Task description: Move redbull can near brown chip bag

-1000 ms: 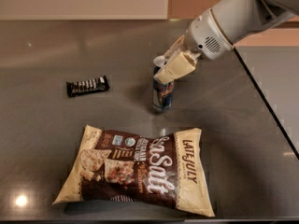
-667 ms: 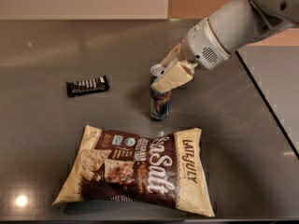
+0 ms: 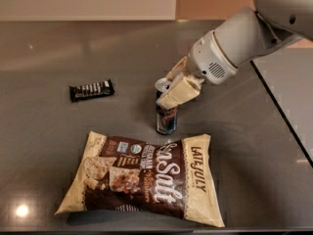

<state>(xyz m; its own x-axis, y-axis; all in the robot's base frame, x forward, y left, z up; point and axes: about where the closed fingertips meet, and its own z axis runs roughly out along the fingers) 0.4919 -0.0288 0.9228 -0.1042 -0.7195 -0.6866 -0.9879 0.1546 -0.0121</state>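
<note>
The redbull can (image 3: 166, 119) stands upright on the grey table, slim and blue-and-silver, just behind the top edge of the brown chip bag (image 3: 146, 177). The bag lies flat at the front of the table with white "Sea Salt" lettering facing up. My gripper (image 3: 172, 88) comes in from the upper right on a white arm. Its cream fingers (image 3: 182, 91) are opening around the can's upper part and hide its top. A narrow gap shows between the can's base and the bag.
A small black candy bar wrapper (image 3: 91, 89) lies at the left, behind the bag. The table's right edge (image 3: 283, 119) runs diagonally from the arm toward the front right. A pale wall stands at the back.
My gripper has carried the can toward the front and slightly left, closer to the chip bag's top edge. The bag and the candy bar have not moved.
</note>
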